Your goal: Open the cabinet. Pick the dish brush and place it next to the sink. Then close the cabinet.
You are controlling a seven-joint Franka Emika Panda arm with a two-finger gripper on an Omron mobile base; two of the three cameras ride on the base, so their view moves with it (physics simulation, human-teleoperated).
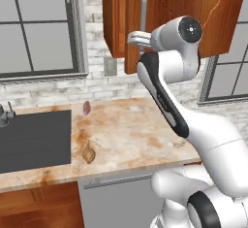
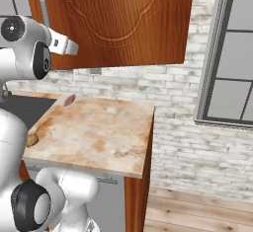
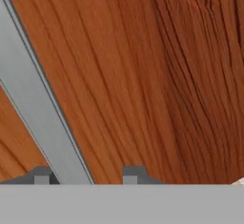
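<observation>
The cabinet's reddish-brown door (image 1: 193,8) (image 2: 118,19) stands swung partly out from the cabinet body (image 1: 114,18). In the hand view its silver bar handle (image 3: 38,104) runs slantwise down between my two fingertips. My gripper (image 3: 88,175) (image 1: 133,39) (image 2: 74,48) is open astride the handle (image 1: 144,8) (image 2: 43,9); wood shows between the bar and the right fingertip (image 3: 133,173). The dark grey sink (image 1: 34,139) (image 2: 20,108) lies in the counter to the left. The dish brush is out of view.
On the beige marble counter (image 1: 140,135) (image 2: 99,137) lie a yellowish-brown lump (image 1: 88,154) (image 2: 32,139) and a pinkish lump (image 1: 86,107) (image 2: 69,100), both near the sink's right edge. A silver faucet (image 1: 5,115) stands at far left. Windows flank the brick wall.
</observation>
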